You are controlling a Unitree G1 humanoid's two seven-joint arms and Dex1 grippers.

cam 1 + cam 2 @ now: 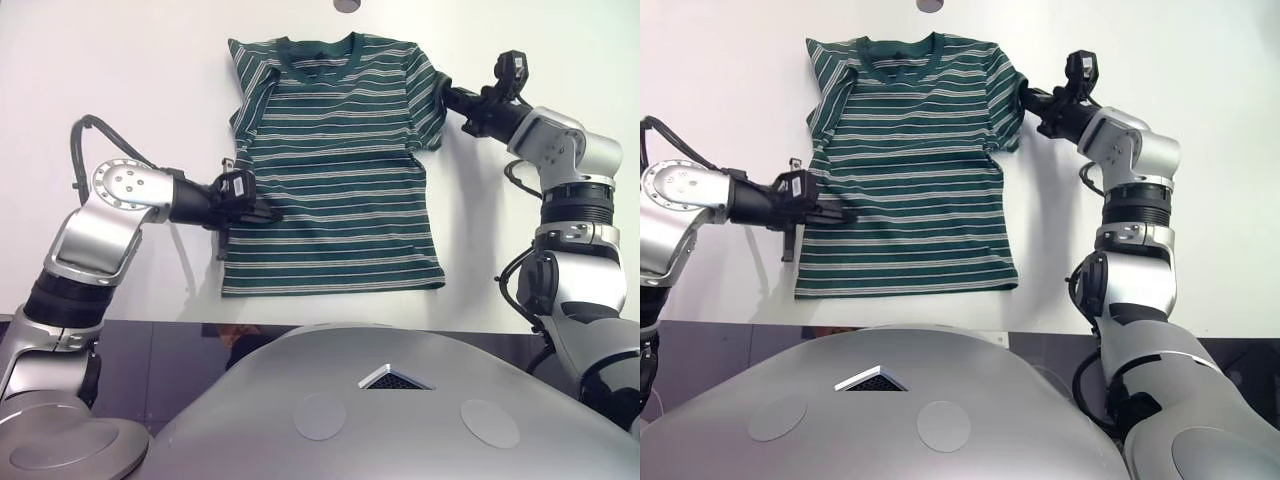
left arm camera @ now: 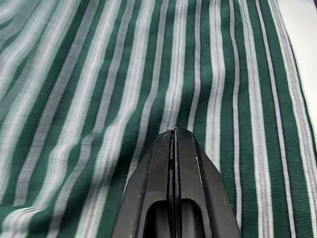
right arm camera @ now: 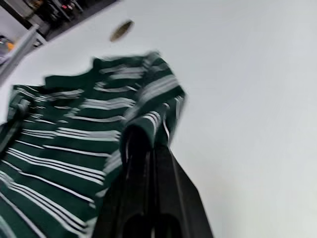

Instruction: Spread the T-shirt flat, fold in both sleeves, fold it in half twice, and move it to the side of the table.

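Note:
The green, white-striped T-shirt (image 1: 335, 170) lies face up on the white table (image 1: 120, 80), collar toward the far edge. Its sleeve on my left is folded in over the chest (image 1: 248, 95). My left gripper (image 1: 272, 214) is shut and rests on the shirt's left side edge near the waist; in the left wrist view its closed fingertips (image 2: 175, 136) lie on the striped cloth with nothing pinched between them. My right gripper (image 1: 447, 96) is shut on the sleeve on my right; the right wrist view shows that sleeve (image 3: 148, 106) bunched over the fingers.
A small grey round disc (image 1: 347, 5) sits on the table just beyond the collar. Bare white tabletop runs along both sides of the shirt. The table's front edge (image 1: 150, 322) lies just below the hem.

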